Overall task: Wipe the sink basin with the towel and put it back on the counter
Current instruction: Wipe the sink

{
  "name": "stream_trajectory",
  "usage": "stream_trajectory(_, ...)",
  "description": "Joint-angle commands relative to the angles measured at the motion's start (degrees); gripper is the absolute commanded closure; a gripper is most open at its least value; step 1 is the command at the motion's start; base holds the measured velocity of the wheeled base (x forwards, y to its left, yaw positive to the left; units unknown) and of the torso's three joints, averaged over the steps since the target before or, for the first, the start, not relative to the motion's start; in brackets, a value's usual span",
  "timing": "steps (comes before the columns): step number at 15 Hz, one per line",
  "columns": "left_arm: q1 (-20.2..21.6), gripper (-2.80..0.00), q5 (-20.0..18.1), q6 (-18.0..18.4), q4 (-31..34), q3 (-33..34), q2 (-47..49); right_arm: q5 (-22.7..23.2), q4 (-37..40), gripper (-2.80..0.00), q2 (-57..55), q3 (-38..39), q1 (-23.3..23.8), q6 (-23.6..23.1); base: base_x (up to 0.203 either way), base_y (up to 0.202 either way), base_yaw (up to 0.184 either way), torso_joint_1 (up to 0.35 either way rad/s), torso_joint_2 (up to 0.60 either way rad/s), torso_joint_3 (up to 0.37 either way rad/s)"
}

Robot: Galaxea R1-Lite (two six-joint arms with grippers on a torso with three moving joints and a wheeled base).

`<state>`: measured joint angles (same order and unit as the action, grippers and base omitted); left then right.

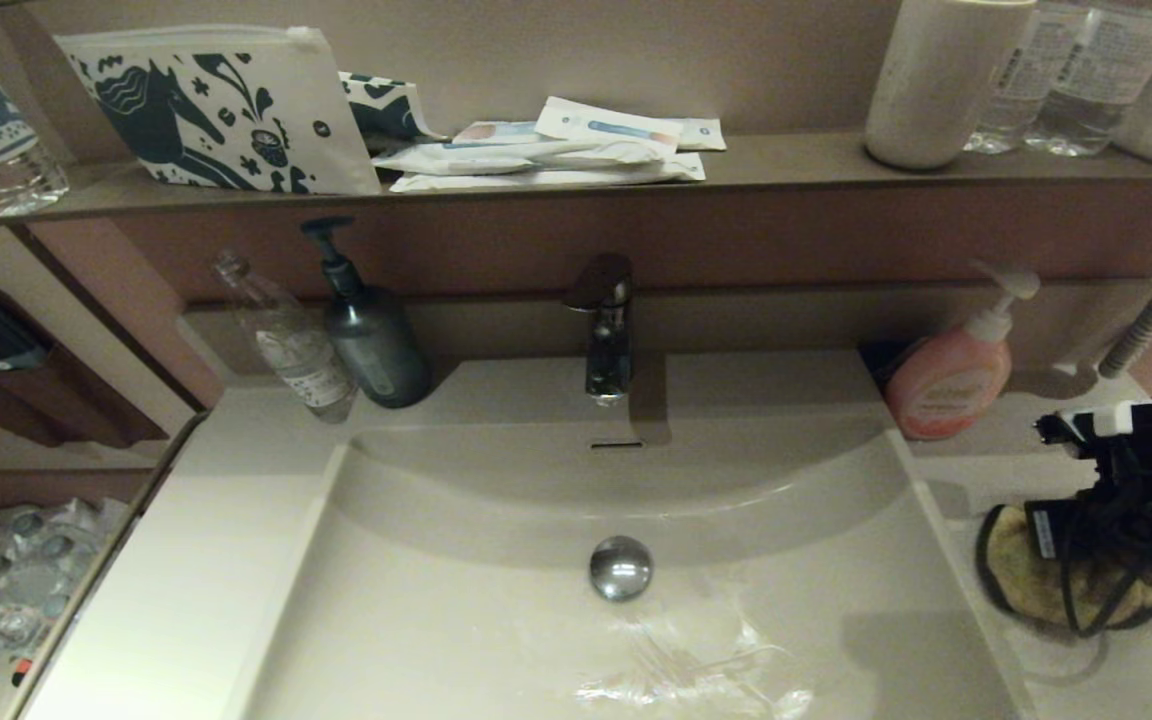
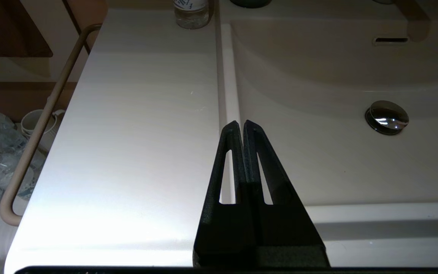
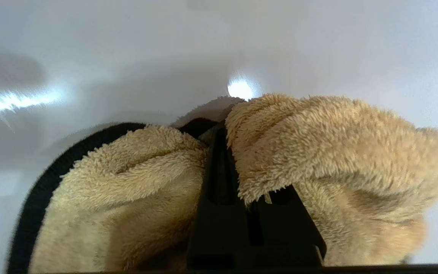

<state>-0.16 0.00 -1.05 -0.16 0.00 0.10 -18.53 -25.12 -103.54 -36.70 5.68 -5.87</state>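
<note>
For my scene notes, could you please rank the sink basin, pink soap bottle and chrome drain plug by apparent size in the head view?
1. sink basin, by far the largest.
2. pink soap bottle.
3. chrome drain plug, smallest.

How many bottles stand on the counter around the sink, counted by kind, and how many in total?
Pump bottles: 2, the dark grey bottle and the pink soap bottle
Clear plastic bottles: 1, the clear bottle
Total: 3
</note>
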Motion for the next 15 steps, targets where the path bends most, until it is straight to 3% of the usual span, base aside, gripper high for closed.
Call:
stream_trajectory(1, -0.01, 0.0, 0.0, -0.08, -0.02, 0.0, 0.08, -0.81, 0.22, 0.0, 3.37, 4.42, 0.79, -2.1, 0.0, 0.0, 0.0, 0.0, 0.0, 0.0)
stream_trajectory(5, -0.02, 0.0, 0.0, -0.09, -0.02, 0.0, 0.08, -1.12, -1.97, 0.0, 3.98, 10.17, 3.57, -6.46, 0.0, 0.0, 0.0, 0.0, 0.0, 0.0)
stream_trajectory(8, -0.02, 0.0, 0.0, -0.08, -0.02, 0.0, 0.08, -0.98, -13.15, 0.0, -3.17, 8.91, 5.0, -6.25, 0.0, 0.0, 0.0, 0.0, 0.0, 0.0)
stream_trajectory(11, -0.02, 0.0, 0.0, -0.09, -0.02, 0.0, 0.08, -0.93, -24.36, 0.0, -10.54, 3.99, 5.51, -6.18, 0.0, 0.0, 0.0, 0.0, 0.0, 0.0)
stream_trajectory(15, 0.01, 0.0, 0.0, -0.04, -0.02, 0.0, 0.08, -0.86, -25.86, 0.0, -13.55, -5.86, 6.67, -5.93, 0.0, 0.0, 0.0, 0.0, 0.0, 0.0)
